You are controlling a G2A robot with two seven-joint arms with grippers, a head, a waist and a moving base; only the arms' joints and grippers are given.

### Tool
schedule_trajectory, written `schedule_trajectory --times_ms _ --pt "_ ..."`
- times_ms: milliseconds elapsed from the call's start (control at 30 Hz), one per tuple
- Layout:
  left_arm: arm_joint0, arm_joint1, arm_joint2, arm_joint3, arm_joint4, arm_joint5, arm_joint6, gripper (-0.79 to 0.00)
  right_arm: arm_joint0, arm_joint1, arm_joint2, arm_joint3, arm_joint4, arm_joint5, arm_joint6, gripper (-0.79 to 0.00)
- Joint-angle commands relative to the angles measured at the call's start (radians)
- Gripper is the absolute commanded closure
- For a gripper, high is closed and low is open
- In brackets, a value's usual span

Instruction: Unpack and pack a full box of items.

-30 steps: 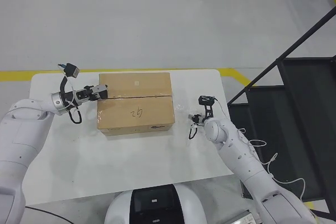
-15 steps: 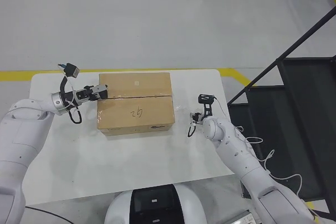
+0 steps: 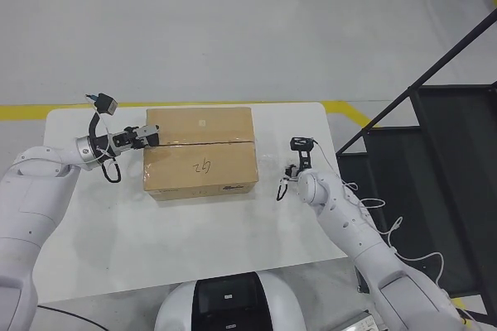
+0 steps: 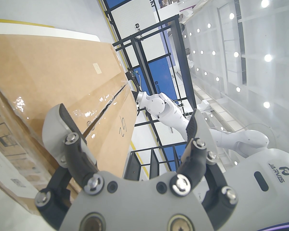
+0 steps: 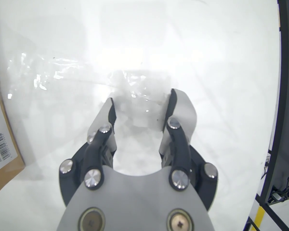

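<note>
A closed cardboard box (image 3: 201, 153) lies in the middle of the white table (image 3: 190, 240), its top seam (image 4: 106, 106) slit along the clear tape. My left gripper (image 3: 151, 132) is at the box's left end, level with the top; in the left wrist view it (image 4: 127, 123) is open, one finger (image 4: 60, 121) over the top flap beside the seam. My right gripper (image 3: 288, 172) hangs over the table just right of the box. It (image 5: 141, 106) is half open and closing, pointing down at a crumpled strip of clear tape (image 5: 62, 68) lying on the table.
A black metal stair frame (image 3: 431, 149) stands close to the table's right edge. The box's labelled side (image 5: 0, 126) lies near the right gripper. Bare table stretches in front of the box and at its left.
The right arm has shifted slightly toward the box. The left arm and the box have not moved.
</note>
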Motion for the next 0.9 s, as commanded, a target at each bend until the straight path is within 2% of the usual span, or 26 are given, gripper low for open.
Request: schedule_trajectory --times_ms 0,233,467,667,867 --pt "0.000 0.000 0.000 0.000 0.000 0.000 0.000 -0.785 0.000 0.000 0.005 -0.006 -0.001 -0.003 -0.001 0.000" --pt "0.000 0.000 0.000 0.000 0.000 0.000 0.000 -0.785 -0.015 0.013 0.064 -0.123 -0.010 -0.018 0.005 0.000" --pt "0.000 0.000 0.000 0.000 0.000 0.000 0.000 -0.785 -0.066 0.042 0.191 -0.304 0.014 -0.076 0.082 0.000" --pt "0.000 0.000 0.000 0.000 0.000 0.000 0.000 -0.785 -0.115 0.061 0.334 -0.453 0.203 -0.196 0.173 0.000" --pt "0.000 0.000 0.000 0.000 0.000 0.000 0.000 -0.785 -0.127 0.077 0.427 -0.521 0.318 -0.293 0.248 0.000"
